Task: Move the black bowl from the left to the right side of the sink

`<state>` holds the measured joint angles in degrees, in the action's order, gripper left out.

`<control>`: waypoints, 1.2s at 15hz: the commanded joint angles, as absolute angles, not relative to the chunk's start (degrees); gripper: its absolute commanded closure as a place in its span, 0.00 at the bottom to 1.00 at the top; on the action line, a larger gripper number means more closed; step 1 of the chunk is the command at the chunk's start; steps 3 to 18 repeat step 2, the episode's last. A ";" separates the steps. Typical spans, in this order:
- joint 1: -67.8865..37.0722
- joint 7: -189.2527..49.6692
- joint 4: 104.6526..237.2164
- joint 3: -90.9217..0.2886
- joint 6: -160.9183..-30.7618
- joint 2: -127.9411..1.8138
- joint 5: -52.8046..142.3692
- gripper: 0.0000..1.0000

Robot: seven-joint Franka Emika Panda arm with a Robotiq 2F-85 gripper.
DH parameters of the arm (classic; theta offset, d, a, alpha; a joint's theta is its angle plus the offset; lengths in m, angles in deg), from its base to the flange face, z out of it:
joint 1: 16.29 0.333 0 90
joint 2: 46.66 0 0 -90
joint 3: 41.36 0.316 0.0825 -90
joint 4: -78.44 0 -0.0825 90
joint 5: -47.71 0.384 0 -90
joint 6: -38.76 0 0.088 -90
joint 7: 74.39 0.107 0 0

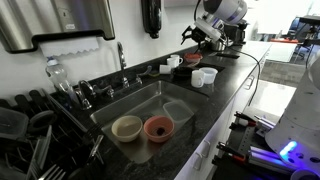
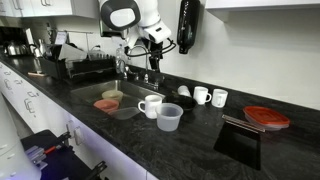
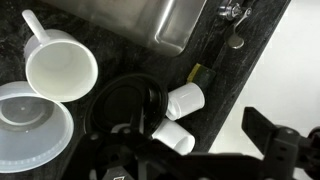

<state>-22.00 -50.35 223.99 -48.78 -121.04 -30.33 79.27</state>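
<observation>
Black bowl (image 3: 125, 100) is being seen at the lower centre of the wrist view, on the dark counter (image 3: 250, 70) between the large white mug (image 3: 60, 68), the clear plastic cup (image 3: 32, 122) and two small white cups (image 3: 178, 118). The gripper (image 2: 150, 42) is being held high above it at the upper centre of an exterior view; its jaws are wide open. If it is being lowered off-centre, a neighbouring cup is probably being knocked over, because everything is crowded just beside the rim.
</observation>
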 commanded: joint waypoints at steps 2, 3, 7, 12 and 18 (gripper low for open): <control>-22.18 -50.19 223.95 -48.61 -120.92 -30.30 79.13 0.00; -22.18 -50.19 223.95 -48.61 -120.92 -30.30 79.13 0.00; -22.18 -50.19 223.95 -48.61 -120.92 -30.30 79.13 0.00; -22.18 -50.19 223.95 -48.61 -120.92 -30.30 79.13 0.00; -22.18 -50.19 223.95 -48.61 -120.92 -30.30 79.13 0.00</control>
